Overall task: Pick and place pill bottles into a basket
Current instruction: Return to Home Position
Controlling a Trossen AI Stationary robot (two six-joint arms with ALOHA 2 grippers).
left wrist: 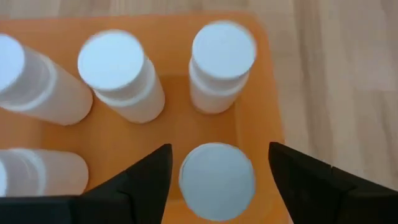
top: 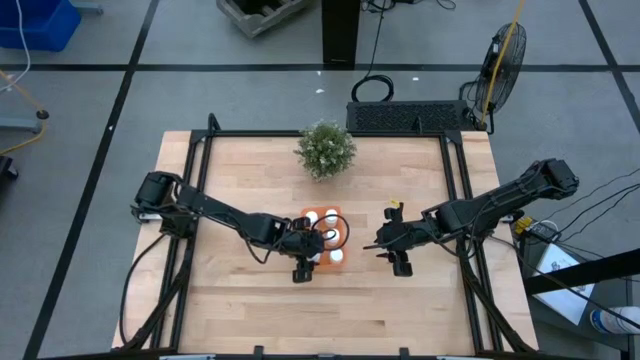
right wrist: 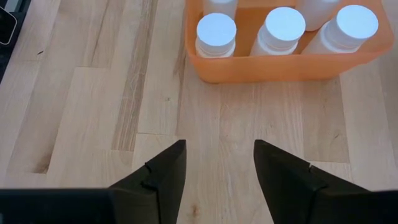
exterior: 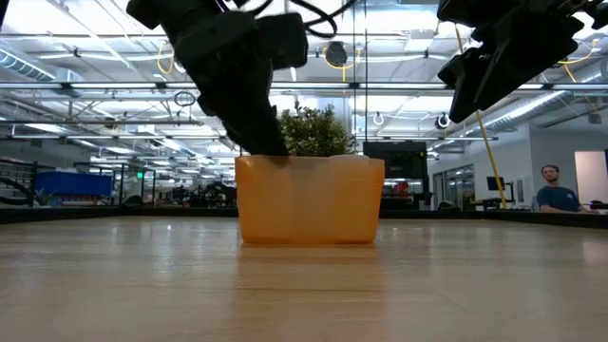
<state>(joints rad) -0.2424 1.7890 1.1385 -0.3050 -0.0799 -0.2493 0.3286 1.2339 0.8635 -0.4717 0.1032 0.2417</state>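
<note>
The orange tray point(top: 327, 236) lies at the table's middle and holds five white pill bottles, all standing upright on its floor. My left gripper point(left wrist: 217, 186) points down into the tray point(left wrist: 249, 124) and is open. Its fingers stand on either side of one bottle point(left wrist: 217, 180) by the tray's wall, with a gap on each side. The other bottles point(left wrist: 118, 74) point(left wrist: 221, 65) stand beyond it. In the high view my left gripper point(top: 312, 248) is over the tray. My right gripper point(right wrist: 217, 168) is open and empty above bare table, right of the tray point(right wrist: 280, 65); it also shows in the high view point(top: 382, 245).
A bushy green potted plant point(top: 325, 148) stands on the table just beyond the tray. Bare wooden table lies to the tray's left, right and near sides. A person point(exterior: 556, 188) shows in the room beyond the table.
</note>
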